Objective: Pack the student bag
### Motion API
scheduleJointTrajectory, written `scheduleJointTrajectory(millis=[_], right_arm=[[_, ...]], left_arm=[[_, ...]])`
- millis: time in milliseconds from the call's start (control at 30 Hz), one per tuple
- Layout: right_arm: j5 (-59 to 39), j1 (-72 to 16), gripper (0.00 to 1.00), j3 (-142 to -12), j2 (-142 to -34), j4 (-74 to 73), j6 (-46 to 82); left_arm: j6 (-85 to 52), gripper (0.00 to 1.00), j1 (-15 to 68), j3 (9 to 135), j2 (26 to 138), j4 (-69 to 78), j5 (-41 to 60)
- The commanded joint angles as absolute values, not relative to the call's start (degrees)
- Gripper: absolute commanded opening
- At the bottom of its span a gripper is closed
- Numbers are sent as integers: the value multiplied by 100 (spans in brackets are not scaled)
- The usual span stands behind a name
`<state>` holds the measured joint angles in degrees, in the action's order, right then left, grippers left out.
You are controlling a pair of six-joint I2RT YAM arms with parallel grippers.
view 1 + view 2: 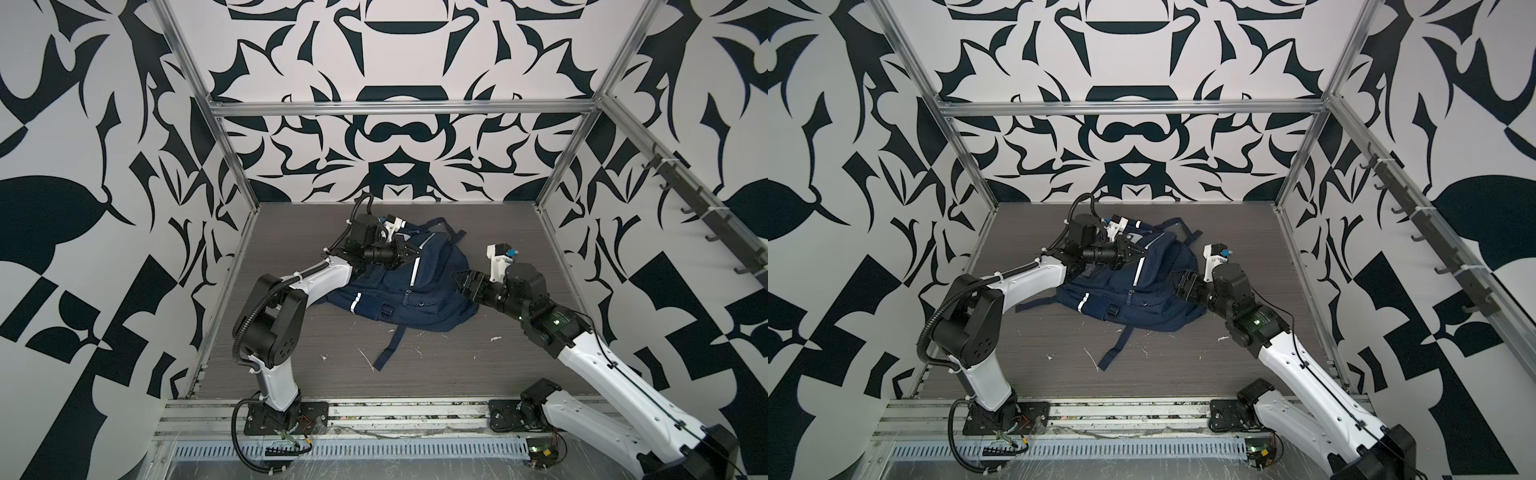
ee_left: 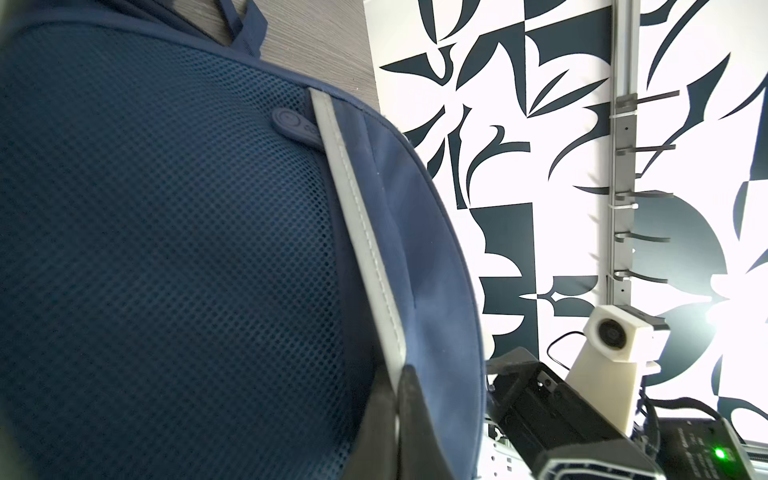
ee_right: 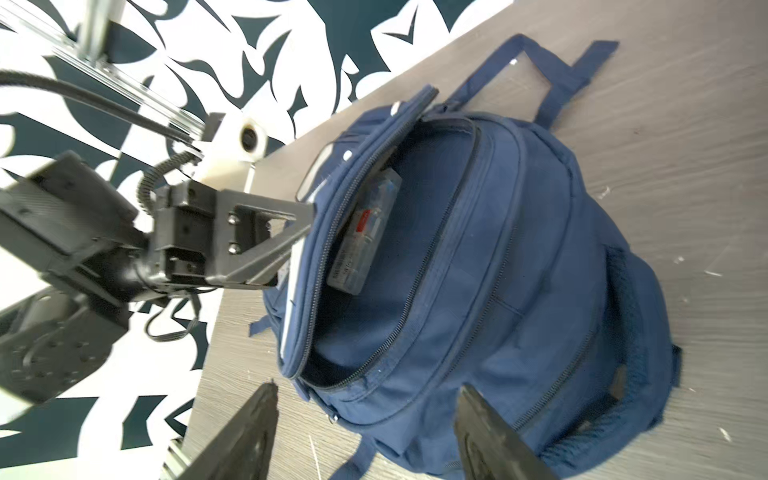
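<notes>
The student bag (image 1: 409, 293) (image 1: 1129, 297), a navy backpack with white stripes, lies in the middle of the table in both top views. Its main compartment (image 3: 415, 232) gapes open, and a clear plastic case (image 3: 365, 232) with a red label stands inside. My left gripper (image 1: 417, 250) (image 1: 1141, 252) (image 2: 400, 372) is shut on the bag's front panel at a white stripe (image 2: 357, 216), holding it up beside the mesh (image 2: 166, 249). My right gripper (image 3: 368, 388) (image 1: 459, 282) stands open at the bag's right side, close to the opening, with nothing between its fingers.
A loose shoulder strap (image 1: 390, 345) trails toward the front of the table (image 1: 291, 374), and white scraps (image 1: 365, 357) litter the surface there. A rail of hooks (image 1: 685, 203) runs along the right wall. Patterned walls close in three sides.
</notes>
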<state>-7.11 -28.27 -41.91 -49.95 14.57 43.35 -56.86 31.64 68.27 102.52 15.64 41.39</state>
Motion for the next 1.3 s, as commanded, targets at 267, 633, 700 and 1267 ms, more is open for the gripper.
scheduleJointTrajectory(millis=[267,633,700,1267], right_arm=[[-475,-2830,69,-4079,-5087,1785,4202],[-421,-2830,69,-3975,-5230,1937,4010],[-599,-2831,68,-4031,-5344,1895,3883],[-703,-3481,67,-4324,-6237,1452,3640]], left_arm=[[-5097,40,3220,6592,9808,870,3766],[-3573,57,2885,6373,8296,-2403,3376],[-3606,62,2771,6060,8059,-2542,3434],[-5715,44,2487,4979,8842,-1,3318]])
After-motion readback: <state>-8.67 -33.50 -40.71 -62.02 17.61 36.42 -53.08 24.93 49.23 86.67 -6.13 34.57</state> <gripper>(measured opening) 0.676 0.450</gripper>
